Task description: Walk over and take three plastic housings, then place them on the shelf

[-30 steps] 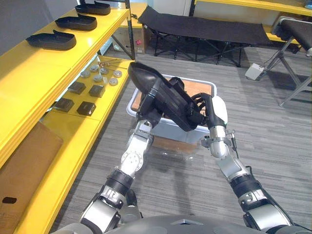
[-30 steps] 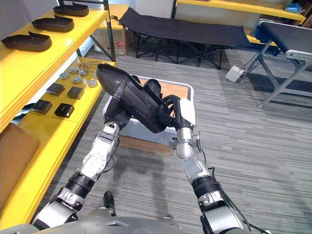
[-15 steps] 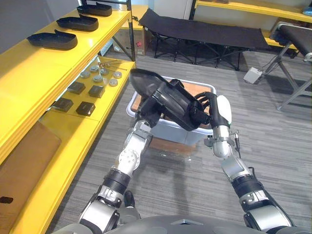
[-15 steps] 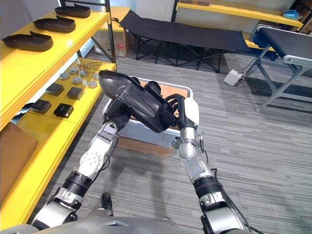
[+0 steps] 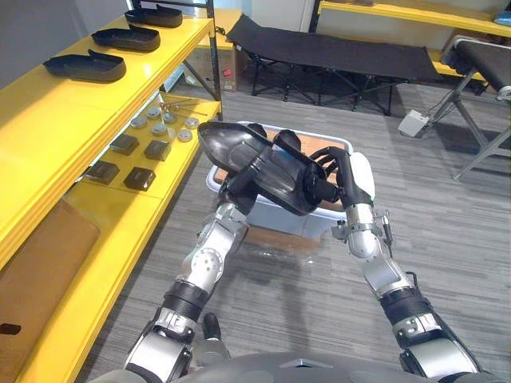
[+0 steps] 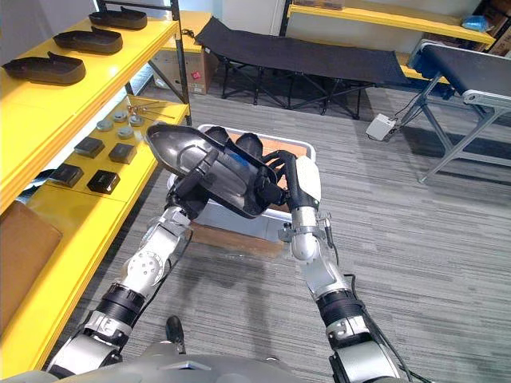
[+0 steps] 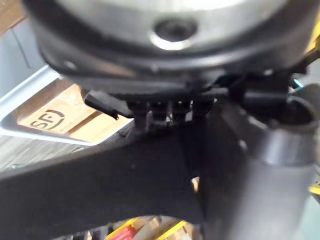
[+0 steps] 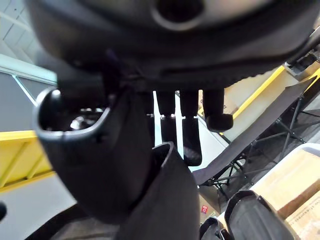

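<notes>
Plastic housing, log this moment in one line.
housing: held over bin | left robot hand: closing on it | right robot hand: gripping it

1. Looking down from the head in both eye views, facing the floor ahead, keeping the yellow shelf (image 5: 80, 112) on the left.
2. Sharing almost one scene, taking in the black housing (image 5: 271, 163) above the white bin (image 5: 279, 219).
3. Peering very close along the left hand (image 7: 150, 75), onto housing and bin.
4. Peering very close past the right hand (image 8: 165, 45), toward the cot (image 8: 250, 150).
</notes>
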Robot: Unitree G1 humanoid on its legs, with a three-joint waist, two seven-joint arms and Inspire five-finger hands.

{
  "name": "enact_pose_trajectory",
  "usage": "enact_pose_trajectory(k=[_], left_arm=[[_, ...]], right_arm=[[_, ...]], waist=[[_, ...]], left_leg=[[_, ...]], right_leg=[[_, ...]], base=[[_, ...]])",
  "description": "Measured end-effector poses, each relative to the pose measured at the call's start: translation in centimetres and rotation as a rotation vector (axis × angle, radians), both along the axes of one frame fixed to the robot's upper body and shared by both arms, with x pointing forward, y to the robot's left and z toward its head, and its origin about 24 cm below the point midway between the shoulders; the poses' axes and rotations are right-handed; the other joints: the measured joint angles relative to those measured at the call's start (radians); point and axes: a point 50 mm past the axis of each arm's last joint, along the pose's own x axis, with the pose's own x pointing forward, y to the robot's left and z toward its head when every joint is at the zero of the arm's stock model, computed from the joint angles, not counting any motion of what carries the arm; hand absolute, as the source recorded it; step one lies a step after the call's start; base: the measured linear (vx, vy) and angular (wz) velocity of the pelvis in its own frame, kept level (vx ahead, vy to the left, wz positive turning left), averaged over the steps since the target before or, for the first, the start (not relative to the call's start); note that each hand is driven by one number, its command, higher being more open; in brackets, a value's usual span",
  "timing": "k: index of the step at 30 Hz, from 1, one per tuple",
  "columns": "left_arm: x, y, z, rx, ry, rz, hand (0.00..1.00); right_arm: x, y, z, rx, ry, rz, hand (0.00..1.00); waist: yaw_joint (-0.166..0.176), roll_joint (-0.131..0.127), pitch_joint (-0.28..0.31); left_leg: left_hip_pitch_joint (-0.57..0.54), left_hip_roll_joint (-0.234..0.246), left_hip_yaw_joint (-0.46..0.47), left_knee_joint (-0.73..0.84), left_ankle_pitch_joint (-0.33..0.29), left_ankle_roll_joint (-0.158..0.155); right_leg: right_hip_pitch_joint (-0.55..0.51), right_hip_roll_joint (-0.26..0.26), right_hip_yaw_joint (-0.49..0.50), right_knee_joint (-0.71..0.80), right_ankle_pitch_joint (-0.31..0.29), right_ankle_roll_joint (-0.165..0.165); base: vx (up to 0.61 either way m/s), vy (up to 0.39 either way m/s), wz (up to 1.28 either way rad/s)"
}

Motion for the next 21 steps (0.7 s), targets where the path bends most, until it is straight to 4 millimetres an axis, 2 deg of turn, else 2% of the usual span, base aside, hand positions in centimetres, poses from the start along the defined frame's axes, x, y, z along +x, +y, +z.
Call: enact_pose_trajectory(k=[4, 9, 15, 16, 21], left_arm=[[-0.2, 0.5, -1.5, 0.021, 0.064, 0.022, 0.0], [-0.4, 1.6, -1.8, 0.058, 0.075, 0.052, 0.0], [-0.7, 2.0, -1.9, -0.022, 0.041, 0.077, 0.0], [-0.7, 2.0, -1.9, -0.039, 0.036, 0.075, 0.0], [-0.7, 2.2, -1.5, -0.061, -0.026, 0.117, 0.0]], right_arm=[[-0.7, 0.3, -0.4, 0.005, -0.006, 0.017, 0.0], [-1.2, 1.5, 0.3, 0.008, -0.086, 0.073, 0.0], [-1.7, 2.3, 1.0, -0.029, -0.19, 0.092, 0.0], [-1.7, 2.4, 1.2, -0.028, -0.206, 0.091, 1.0], [-2.5, 3.1, 1.7, 0.015, -0.281, 0.087, 1.0]], waist=[[-0.001, 0.004, -0.003], [-0.004, 0.012, -0.008], [0.001, 0.013, -0.01], [0.0, 0.013, -0.01], [-0.002, 0.013, -0.01]], left_leg=[[0.001, 0.001, 0.001, 0.0, -0.001, -0.001], [0.002, 0.001, 0.002, 0.0, -0.003, -0.003], [0.002, -0.001, 0.002, 0.0, -0.004, -0.003], [0.002, -0.001, 0.002, 0.0, -0.005, -0.003], [0.002, -0.002, 0.003, 0.0, -0.005, -0.004]], right_leg=[[0.001, 0.001, 0.001, -0.001, 0.0, 0.0], [0.001, 0.001, 0.002, -0.005, 0.0, 0.0], [0.005, 0.001, 0.0, -0.014, 0.001, 0.0], [0.005, 0.001, 0.0, -0.014, 0.001, 0.0], [0.004, 0.002, -0.002, -0.013, 0.0, 0.0]], base=[[0.0, 0.0, -0.01], [0.0, 0.0, 0.0], [0.0, 0.0, 0.0], [0.0, 0.0, 0.0], [0.0, 0.0, 0.0]])
